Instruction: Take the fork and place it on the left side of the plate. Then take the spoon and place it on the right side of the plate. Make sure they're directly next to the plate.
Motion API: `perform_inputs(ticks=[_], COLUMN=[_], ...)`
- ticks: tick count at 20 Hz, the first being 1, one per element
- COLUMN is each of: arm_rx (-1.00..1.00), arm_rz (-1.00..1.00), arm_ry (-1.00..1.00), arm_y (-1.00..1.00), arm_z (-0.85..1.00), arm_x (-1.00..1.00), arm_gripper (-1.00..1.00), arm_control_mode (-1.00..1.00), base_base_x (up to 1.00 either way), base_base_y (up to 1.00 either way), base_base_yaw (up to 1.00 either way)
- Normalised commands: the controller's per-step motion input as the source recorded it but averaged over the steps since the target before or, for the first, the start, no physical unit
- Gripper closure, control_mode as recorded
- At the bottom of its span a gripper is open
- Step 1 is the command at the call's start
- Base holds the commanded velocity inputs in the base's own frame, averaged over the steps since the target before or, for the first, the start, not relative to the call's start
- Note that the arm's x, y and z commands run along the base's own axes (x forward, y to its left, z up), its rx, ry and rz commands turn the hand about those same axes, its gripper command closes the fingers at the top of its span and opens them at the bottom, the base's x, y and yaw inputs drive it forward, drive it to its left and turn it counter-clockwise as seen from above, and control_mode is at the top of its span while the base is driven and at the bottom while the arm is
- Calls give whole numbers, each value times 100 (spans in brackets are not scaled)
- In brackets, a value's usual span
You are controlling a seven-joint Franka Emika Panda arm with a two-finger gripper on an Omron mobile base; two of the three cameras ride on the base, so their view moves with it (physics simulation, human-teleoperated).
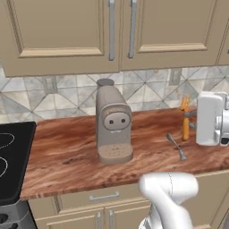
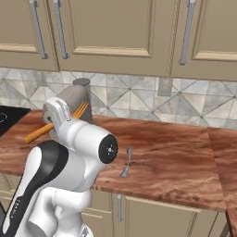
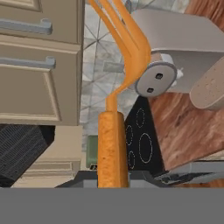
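Note:
My gripper (image 1: 191, 119) is shut on the handle of the orange fork (image 1: 185, 117) and holds it in the air above the right part of the wooden counter (image 1: 67, 152). In the left base view the fork stands nearly upright with its tines on top. The right base view has the fork (image 2: 69, 118) slanting across the hand, tines toward the wall. Seen from the hand, the fork (image 3: 113, 144) rises from the bottom edge, its tines curving away. The grey spoon (image 1: 176, 146) lies flat on the counter just below and left of the held fork, and the right base view has the spoon (image 2: 127, 162) near the front edge. The plate is out of view.
A taupe coffee machine (image 1: 113, 125) stands mid-counter, left of the spoon. A black stovetop (image 1: 13, 156) borders the counter's left end. Beige wall cabinets (image 1: 112, 31) hang above a tiled backsplash. To the spoon's right, bare counter (image 2: 185, 157) stretches away.

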Motion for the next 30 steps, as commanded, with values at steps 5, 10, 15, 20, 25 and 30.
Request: perform_inputs(ticks=[5,10,15,20,25,30], arm_rx=[0,0,0,0,0,0], arm_rz=[0,0,0,0,0,0], arm_ry=[0,0,0,0,0,0], arm_y=[0,0,0,0,0,0], arm_z=[0,0,0,0,0,0], arm_x=[0,0,0,0,0,0], arm_gripper=[100,100,100,100,100,100], arm_control_mode=[100,100,100,100,100,100], base_base_x=[-68,-55,-5,0,-10,-38], base_base_y=[16,57,99,100,100,100], base_base_yaw=[25,22,3,0,0,-10])
